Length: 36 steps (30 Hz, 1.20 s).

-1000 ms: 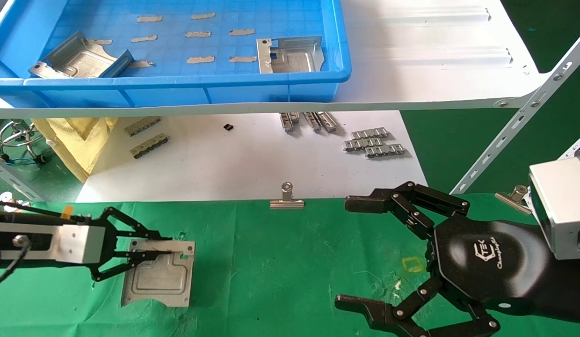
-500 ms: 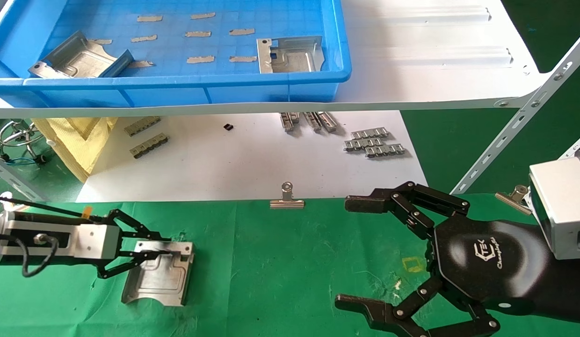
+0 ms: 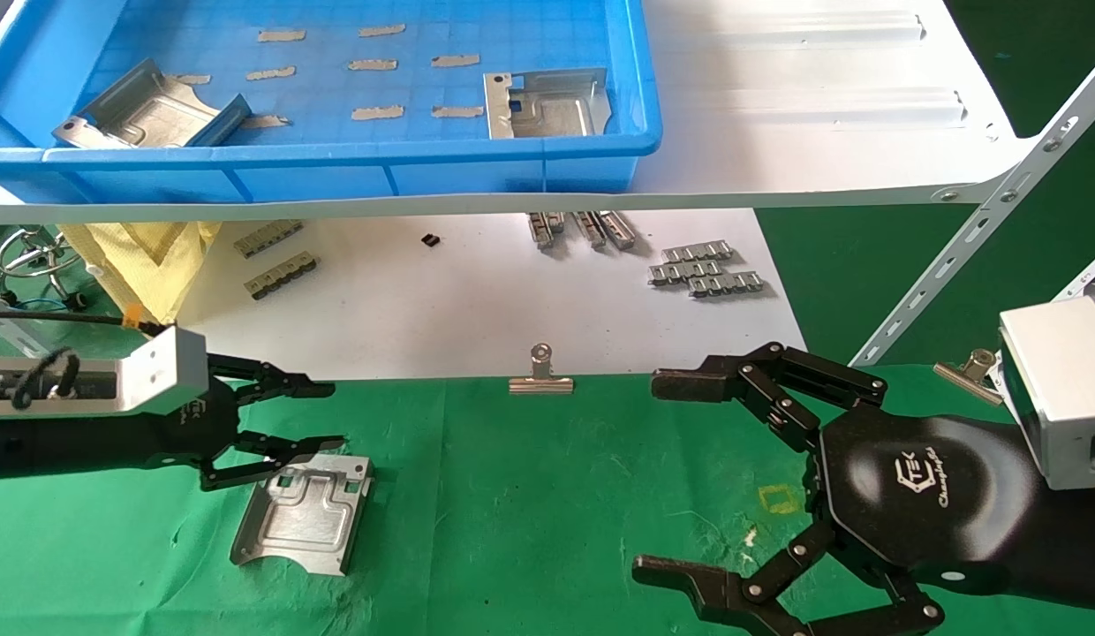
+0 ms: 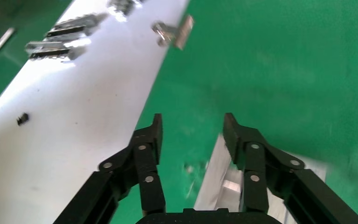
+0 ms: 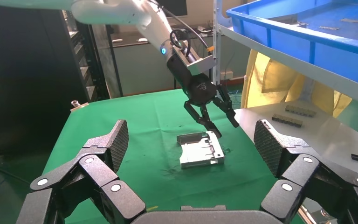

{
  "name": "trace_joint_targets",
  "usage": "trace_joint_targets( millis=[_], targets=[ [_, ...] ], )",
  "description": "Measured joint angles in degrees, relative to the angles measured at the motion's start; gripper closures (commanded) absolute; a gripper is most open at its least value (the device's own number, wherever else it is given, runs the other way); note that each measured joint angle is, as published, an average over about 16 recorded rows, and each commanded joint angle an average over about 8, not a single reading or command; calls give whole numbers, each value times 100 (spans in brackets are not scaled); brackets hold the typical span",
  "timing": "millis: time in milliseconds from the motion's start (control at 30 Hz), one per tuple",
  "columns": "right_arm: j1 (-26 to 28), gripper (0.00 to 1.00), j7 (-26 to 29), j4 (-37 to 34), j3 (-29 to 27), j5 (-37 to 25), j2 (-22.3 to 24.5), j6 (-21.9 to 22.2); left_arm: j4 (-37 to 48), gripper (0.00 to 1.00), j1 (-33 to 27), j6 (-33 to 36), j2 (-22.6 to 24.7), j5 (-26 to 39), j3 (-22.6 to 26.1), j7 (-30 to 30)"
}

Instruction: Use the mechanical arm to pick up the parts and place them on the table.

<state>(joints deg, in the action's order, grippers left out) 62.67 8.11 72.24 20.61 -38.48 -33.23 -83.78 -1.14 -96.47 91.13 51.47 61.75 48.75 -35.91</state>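
Observation:
One silvery part (image 3: 302, 514) lies flat on the green table (image 3: 530, 495), at the left. My left gripper (image 3: 328, 413) is open and empty. It hovers just above the part's far edge, and its lower finger is over that edge. In the left wrist view the open gripper (image 4: 191, 123) has the part (image 4: 216, 182) beneath one finger. My right gripper (image 3: 649, 477) is wide open and empty over the cloth at the right. Its wrist view shows the right gripper (image 5: 190, 135), the part (image 5: 200, 150) and the left gripper (image 5: 226, 128) above it. Two more parts (image 3: 150, 110) (image 3: 547, 104) lie in the blue tray (image 3: 336, 161).
The tray stands on a white shelf (image 3: 821, 132) above a white board (image 3: 477, 309) that holds grey toothed strips (image 3: 706, 269). Binder clips (image 3: 541, 378) (image 3: 971, 371) sit at the cloth's far edge. A yellow cloth (image 3: 150, 265) hangs at the left.
My left gripper has let go of the part, opened and shifted a little toward the white board. The part now lies flat on the cloth. The right arm has not moved.

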Motion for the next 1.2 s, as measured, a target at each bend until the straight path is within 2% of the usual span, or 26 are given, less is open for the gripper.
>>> trace_joint_targets(
  millis=[133, 300, 667, 1200],
  targets=[
    [0, 0, 0, 0, 0, 0, 0, 1, 43, 0, 292, 36, -27, -360, -238, 573],
    [-1, 0, 0, -1, 0, 1, 1, 1, 18, 0, 595, 37, -58, -671, -441, 1010],
    [-1, 0, -1, -2, 0, 1, 1, 2, -171, 0, 778, 9, -104, -813, -579, 1229],
    [-1, 0, -1, -2, 1, 2, 1, 2, -1772, 0, 1374, -116, -452, -1061, -1178, 1990]
  ],
)
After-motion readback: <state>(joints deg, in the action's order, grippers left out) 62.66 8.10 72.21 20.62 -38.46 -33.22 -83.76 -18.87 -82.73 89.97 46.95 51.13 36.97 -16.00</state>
